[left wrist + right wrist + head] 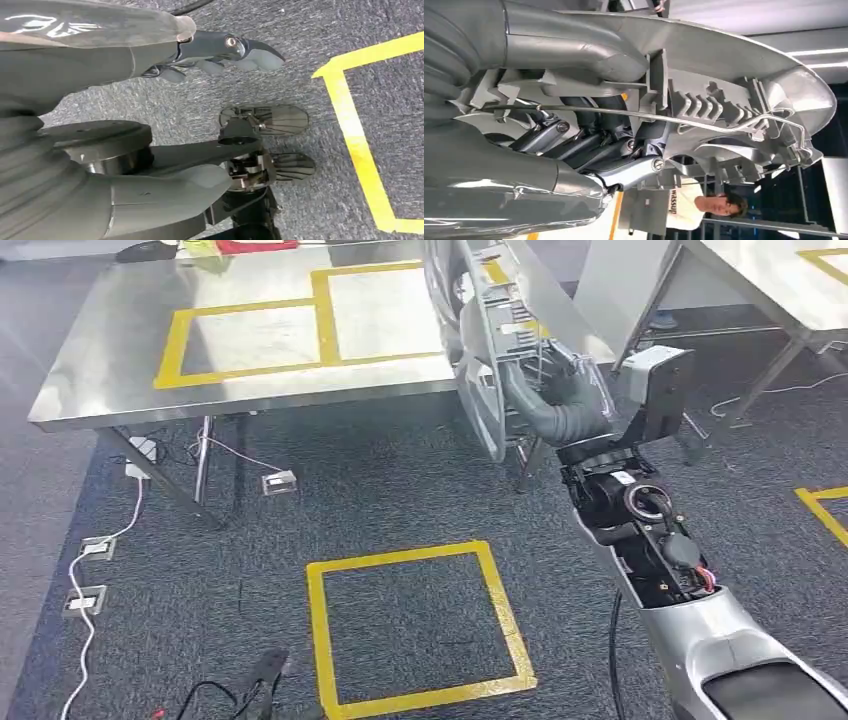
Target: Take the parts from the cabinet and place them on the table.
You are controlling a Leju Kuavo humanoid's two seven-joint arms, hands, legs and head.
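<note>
My right hand point(565, 400) grips a long grey plastic part point(478, 335) with ribs and clips, held upright above the right end of the steel table point(110, 370). In the right wrist view the part point(734, 95) spans the picture, with my thumb and dark fingers point(589, 145) wrapped around its ribbed inner side. A thin wire clip runs along the part. My left hand point(220, 50) hangs over the carpet with its fingers loosely extended and nothing in them.
Yellow tape marks rectangles point(250, 335) on the table top and a square point(415, 625) on the carpet. A second steel table point(790, 290) stands at the right. Cables and floor sockets point(95, 570) lie at the left. A person point(704, 205) stands beyond the part.
</note>
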